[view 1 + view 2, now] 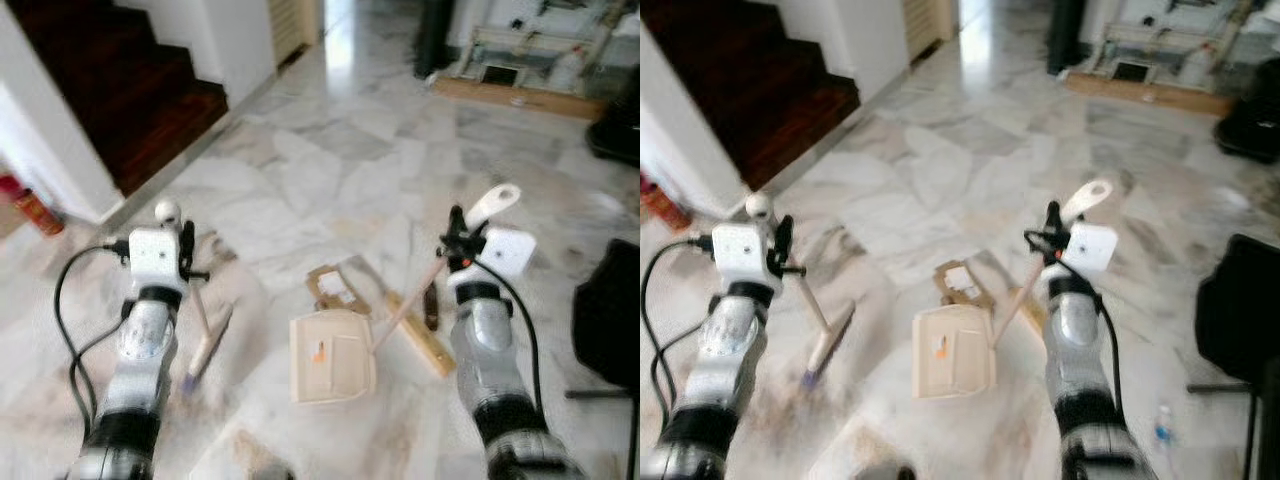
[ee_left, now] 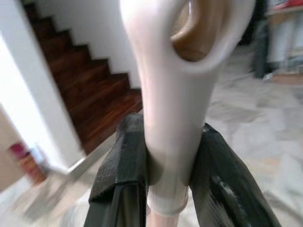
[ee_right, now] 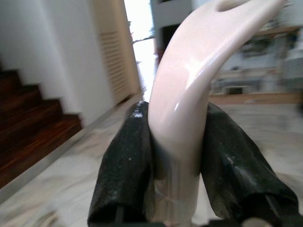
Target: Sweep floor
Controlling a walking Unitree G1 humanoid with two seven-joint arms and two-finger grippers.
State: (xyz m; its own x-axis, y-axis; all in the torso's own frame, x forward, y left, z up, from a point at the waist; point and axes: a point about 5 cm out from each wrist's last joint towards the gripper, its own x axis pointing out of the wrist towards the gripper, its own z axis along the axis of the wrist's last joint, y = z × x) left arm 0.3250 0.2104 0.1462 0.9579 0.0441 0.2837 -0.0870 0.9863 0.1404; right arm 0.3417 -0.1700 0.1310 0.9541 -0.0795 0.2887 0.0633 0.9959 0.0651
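The left gripper (image 1: 186, 250) is clamped on the broom (image 1: 205, 335) handle, bristles on the floor below it. The right gripper (image 1: 456, 240) is closed on the dustpan (image 1: 330, 355) handle, pan flat on the marble between the arms. Best to draw the broom toward the pan's open edge while the pan stays pressed flat. Cardboard (image 1: 335, 287) and a wood strip (image 1: 425, 335) lie just beyond the pan, likely to snag.

Open marble floor (image 1: 330, 170) fills the middle and upper centre of the frame. At the lower centre a cardboard scrap (image 1: 335, 287) and wooden plank (image 1: 425, 338) lie in the way. Dark stairs (image 1: 130, 90) block the upper left, and a black chair (image 1: 610, 320) the right edge.
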